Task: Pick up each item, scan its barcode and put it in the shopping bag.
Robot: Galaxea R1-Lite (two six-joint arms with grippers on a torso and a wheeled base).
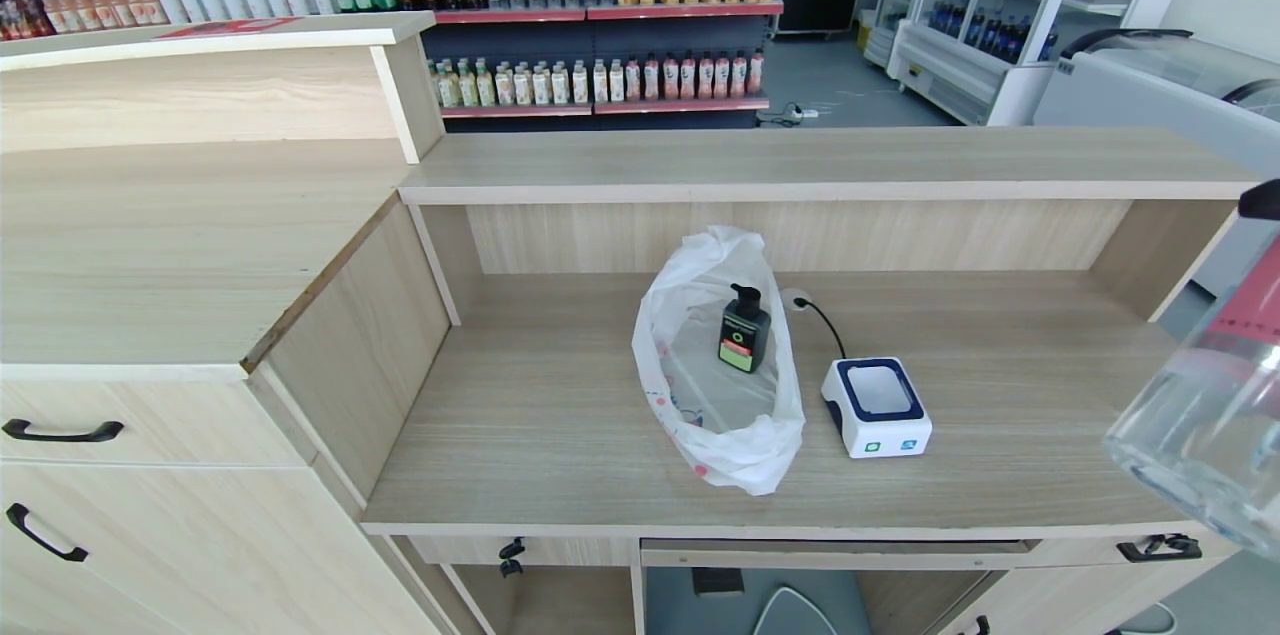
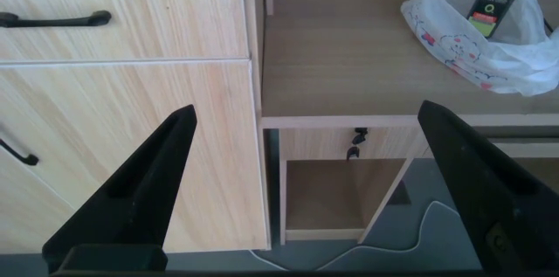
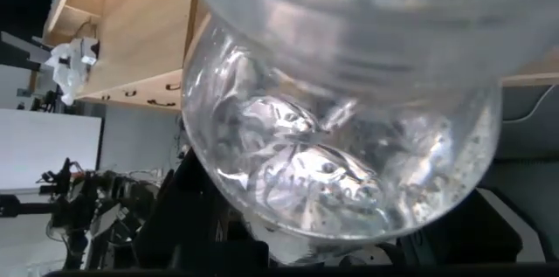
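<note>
On the wooden counter [image 1: 560, 415] an open white shopping bag [image 1: 745, 440] holds an upright black pump bottle [image 1: 744, 330]. A white barcode scanner [image 1: 876, 405] with a dark-rimmed window sits just right of the bag, its cable running back. At the right edge, off the counter's end, a clear water bottle [image 1: 1215, 415] with a red label hangs in the air, gripped by my right gripper; its base [image 3: 349, 137] hides the fingers. My left gripper [image 2: 306, 111] is open, raised in front of the counter's left part, facing the cabinet fronts, with the bag [image 2: 489, 50] far off.
A raised ledge [image 1: 820, 165] runs along the counter's back. A taller cabinet [image 1: 180, 245] with black-handled drawers [image 1: 60, 432] stands to the left. Drink shelves [image 1: 600, 15] and fridges [image 1: 1000, 5] line the room behind. Bare counter lies left of the bag and right of the scanner.
</note>
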